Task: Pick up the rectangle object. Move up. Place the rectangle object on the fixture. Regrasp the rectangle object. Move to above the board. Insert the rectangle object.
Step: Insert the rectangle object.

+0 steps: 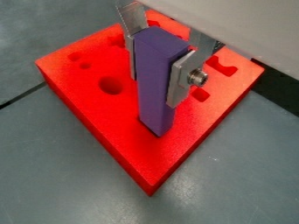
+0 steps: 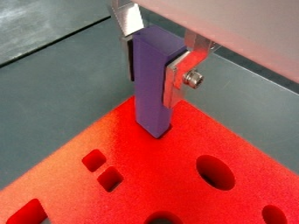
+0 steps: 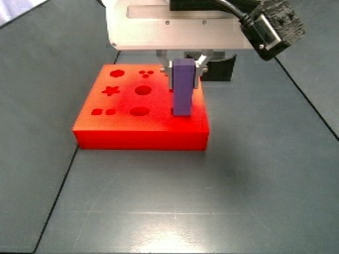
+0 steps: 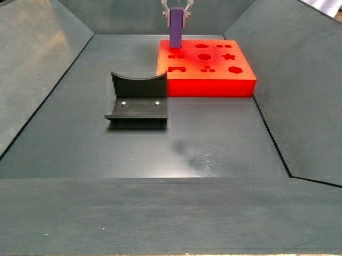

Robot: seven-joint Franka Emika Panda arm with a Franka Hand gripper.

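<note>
Purple rectangle object (image 1: 156, 79) is seen upright in both wrist views, clamped near its upper end between the gripper (image 1: 156, 45) plates, its lower end at the surface of the board (image 1: 105, 122) close to an edge, whether touching cannot be told. Only a side view shows the fixture (image 4: 136, 102), close beside the board on the dark floor (image 4: 201, 150), while the gripper (image 4: 175, 8) is cropped there. Board cutouts (image 2: 212, 171) lie beside the block (image 2: 156, 80), and open floor lies on some sides of the board (image 3: 139, 127).

The claw (image 1: 158, 54) points straight down, its silver fingers (image 1: 183, 72) clamped on a piece.
</note>
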